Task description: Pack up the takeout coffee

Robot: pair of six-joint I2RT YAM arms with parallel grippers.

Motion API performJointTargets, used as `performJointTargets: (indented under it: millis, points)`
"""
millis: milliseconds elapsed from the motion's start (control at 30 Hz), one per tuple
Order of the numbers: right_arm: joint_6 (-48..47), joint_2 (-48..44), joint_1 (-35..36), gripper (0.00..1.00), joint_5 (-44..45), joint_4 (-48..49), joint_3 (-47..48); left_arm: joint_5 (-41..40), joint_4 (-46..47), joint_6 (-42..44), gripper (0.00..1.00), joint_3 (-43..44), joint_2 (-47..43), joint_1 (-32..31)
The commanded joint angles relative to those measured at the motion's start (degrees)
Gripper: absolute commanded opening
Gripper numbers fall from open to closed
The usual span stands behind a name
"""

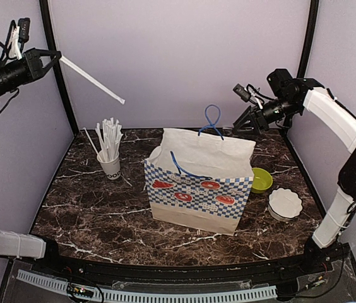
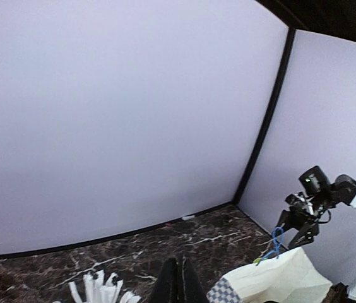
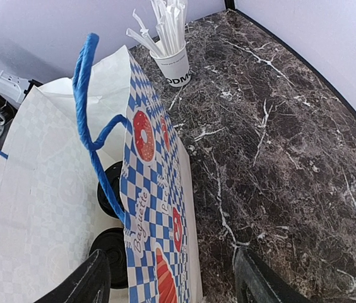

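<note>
Two black-lidded coffee cups stand inside the open paper bag [image 3: 52, 208]; the right wrist view shows only their lids, one [image 3: 110, 188] behind the other [image 3: 110, 255]. The bag [image 1: 197, 189], white with blue checks and blue rope handles, stands mid-table. My right gripper [image 1: 246, 120] is open and empty, high over the bag's far right corner; its fingers [image 3: 263, 284] are clear of the bag. My left gripper [image 1: 55, 55] is raised far up at the left, shut on a white straw [image 1: 93, 80] that slants down to the right. In the left wrist view its fingers [image 2: 178, 284] are pressed together.
A white cup full of straws [image 1: 110, 163] stands left of the bag and also shows in the right wrist view [image 3: 177, 63]. A lime-green bowl [image 1: 261, 180] and a white scalloped dish [image 1: 284, 203] sit right of the bag. Purple walls enclose the dark marble table [image 1: 89, 214].
</note>
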Motion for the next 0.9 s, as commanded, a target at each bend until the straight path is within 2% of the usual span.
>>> performJointTargets:
  millis: [0,233,400,467,500,533,567,600,667,700,767,867]
  points:
    - [0.2,-0.7,0.4,0.67,1.2,0.7,0.6,14.1,9.0,-7.9,0.0,-1.9,3.8,-5.4]
    - [2.2,-1.1,0.3,0.67,8.3,2.4,0.8,15.2,15.9,-9.4,0.0,-4.1,11.8,-23.9]
    - [2.2,-1.3,0.3,0.68,8.5,2.1,0.9,13.8,26.2,-11.9,0.0,-10.6,18.1,-31.3]
    - [2.2,-1.4,0.3,0.68,8.9,2.1,0.8,13.3,27.3,-12.5,0.02,-11.4,21.1,-33.8]
    - [2.2,-1.5,0.3,0.68,9.0,2.1,0.8,12.8,26.8,-12.4,0.08,-11.2,22.9,-34.9]
    - [2.2,-1.5,0.3,0.69,9.0,2.0,0.8,11.4,24.4,-11.7,0.24,-10.3,23.6,-35.4]
    - [2.2,-1.6,0.3,0.69,8.9,2.0,0.8,10.5,22.9,-9.4,0.31,-9.0,24.3,-35.5]
    - [2.2,-1.7,0.3,0.69,8.9,2.0,0.7,6.4,18.6,-7.9,0.45,-8.2,24.3,-35.6]
    - [2.1,-2.0,0.3,0.69,8.7,2.0,0.4,-1.3,13.6,-2.9,0.59,-6.4,23.0,-35.5]
    - [2.1,-2.1,0.3,0.69,8.6,2.1,0.1,-4.0,12.5,0.2,0.63,-6.1,21.1,-35.5]
    - [2.0,-2.3,0.3,0.69,8.5,2.3,-0.2,-14.4,9.9,3.7,0.72,-6.0,18.2,-35.3]
    - [1.8,-2.2,0.3,0.69,8.3,2.3,-0.5,-25.0,2.4,3.5,0.68,-5.2,15.8,-31.1]
